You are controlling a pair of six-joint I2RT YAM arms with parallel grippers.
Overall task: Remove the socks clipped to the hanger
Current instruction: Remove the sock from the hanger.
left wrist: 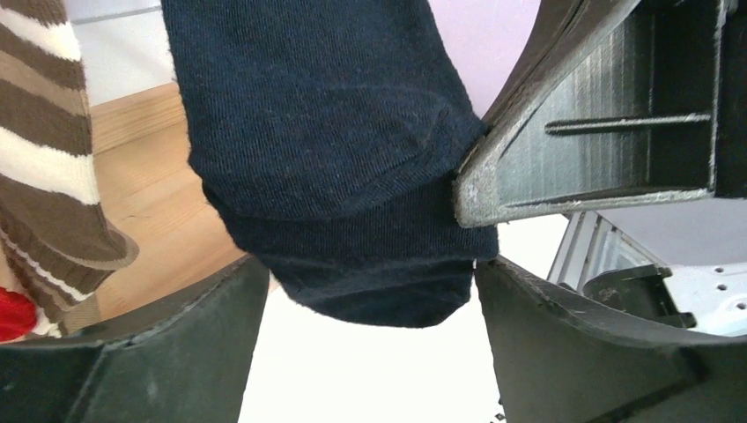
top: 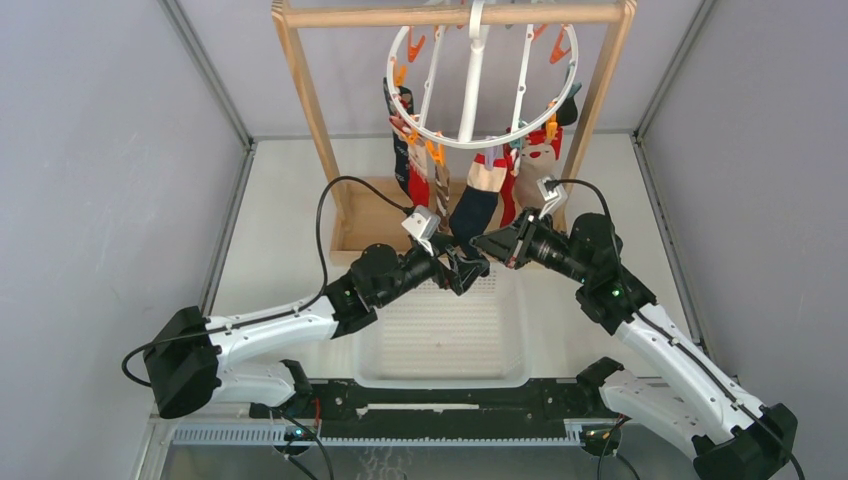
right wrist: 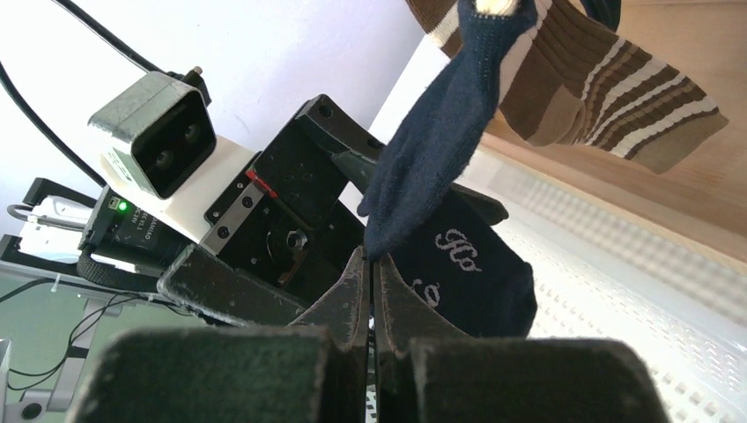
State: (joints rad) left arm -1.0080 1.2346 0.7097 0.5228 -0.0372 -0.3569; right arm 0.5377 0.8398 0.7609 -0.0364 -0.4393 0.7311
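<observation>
The navy sock (top: 472, 215) hangs straight down from the hanger (top: 470, 143), toe between the spread jaws of the left gripper (top: 465, 272), while the right gripper (top: 482, 244), closed tight, touches its side.

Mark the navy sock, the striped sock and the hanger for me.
navy sock (left wrist: 326, 132), left wrist view, middle of the fabric.
striped sock (right wrist: 617, 97), right wrist view, striped foot part.
hanger (top: 470, 100), top external view, white central spoke.

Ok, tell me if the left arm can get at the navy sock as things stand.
Probably yes: the navy sock's toe hangs inside the open left pincer; the shut right pincer seems to pinch just its edge.
</observation>
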